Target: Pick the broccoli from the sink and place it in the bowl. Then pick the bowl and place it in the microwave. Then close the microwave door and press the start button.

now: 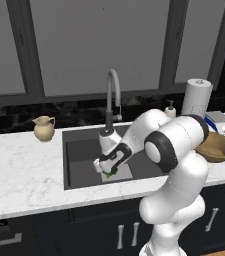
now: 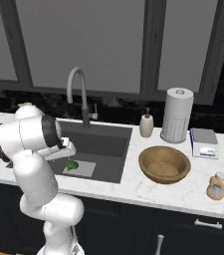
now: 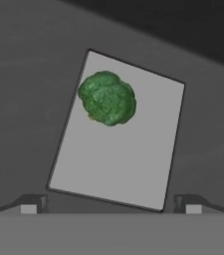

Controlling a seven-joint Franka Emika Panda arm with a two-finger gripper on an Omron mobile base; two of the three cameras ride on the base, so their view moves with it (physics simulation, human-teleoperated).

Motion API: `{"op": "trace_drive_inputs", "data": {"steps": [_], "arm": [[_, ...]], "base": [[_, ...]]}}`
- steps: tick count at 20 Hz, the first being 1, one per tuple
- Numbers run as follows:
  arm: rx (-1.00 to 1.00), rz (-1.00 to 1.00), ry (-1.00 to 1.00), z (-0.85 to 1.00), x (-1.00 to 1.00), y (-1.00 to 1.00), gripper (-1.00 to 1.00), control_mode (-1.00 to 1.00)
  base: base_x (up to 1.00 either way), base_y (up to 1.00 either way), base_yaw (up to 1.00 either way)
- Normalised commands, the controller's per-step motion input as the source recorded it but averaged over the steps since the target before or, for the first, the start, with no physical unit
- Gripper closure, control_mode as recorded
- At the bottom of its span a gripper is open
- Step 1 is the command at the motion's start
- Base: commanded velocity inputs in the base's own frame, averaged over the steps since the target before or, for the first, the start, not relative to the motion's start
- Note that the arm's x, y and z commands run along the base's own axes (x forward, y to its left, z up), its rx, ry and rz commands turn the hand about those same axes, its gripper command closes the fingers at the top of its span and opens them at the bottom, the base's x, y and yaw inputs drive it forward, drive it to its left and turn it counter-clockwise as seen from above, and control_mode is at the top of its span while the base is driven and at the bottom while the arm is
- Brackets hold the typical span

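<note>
My gripper (image 3: pixel 111 205) hangs over the sink (image 1: pixel 79 157), jaws wide apart. Broccoli (image 3: pixel 107 98) sits off-centre; I should centre over it before descending, then close.

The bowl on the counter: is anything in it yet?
Empty. The bowl shows only bare wood inside, and the broccoli lies on the drain plate in the sink.

sink (image 2: pixel 108 144): set in counter (image 2: pixel 148 191), faucet (image 2: pixel 78 92) behind | broccoli (image 3: pixel 106 97): on drain plate (image 3: pixel 123 164) in sink, below my gripper (image 1: pixel 107 167) | bowl (image 2: pixel 164 164): on counter right of sink | paper towel roll (image 2: pixel 177 115), soap bottle (image 2: pixel 146 124): behind bowl | jug (image 1: pixel 44 128): counter left of sink
</note>
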Motion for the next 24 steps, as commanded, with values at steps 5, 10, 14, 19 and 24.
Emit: {"op": "trace_drive_inputs", "data": {"steps": [5, 10, 14, 19, 24], "arm": [[-0.07, 0.00, 0.01, -0.26, 0.29, 0.24, -1.00, -1.00], [-0.04, 0.00, 0.00, -0.18, 0.20, 0.03, -1.00, -1.00], [-0.03, 0.00, 0.00, -0.22, 0.25, 0.00, -1.00, -1.00], [-0.03, 0.00, 0.01, -0.24, 0.30, 0.00, -1.00, -1.00], [-0.03, 0.00, 0.03, -0.27, 0.30, 0.00, -1.00, -1.00]], "base": [[0.00, 0.00, 0.00], [0.00, 0.00, 0.00], [0.00, 0.00, 0.00], [0.00, 0.00, 0.00], [0.00, 0.00, 0.00]]}}
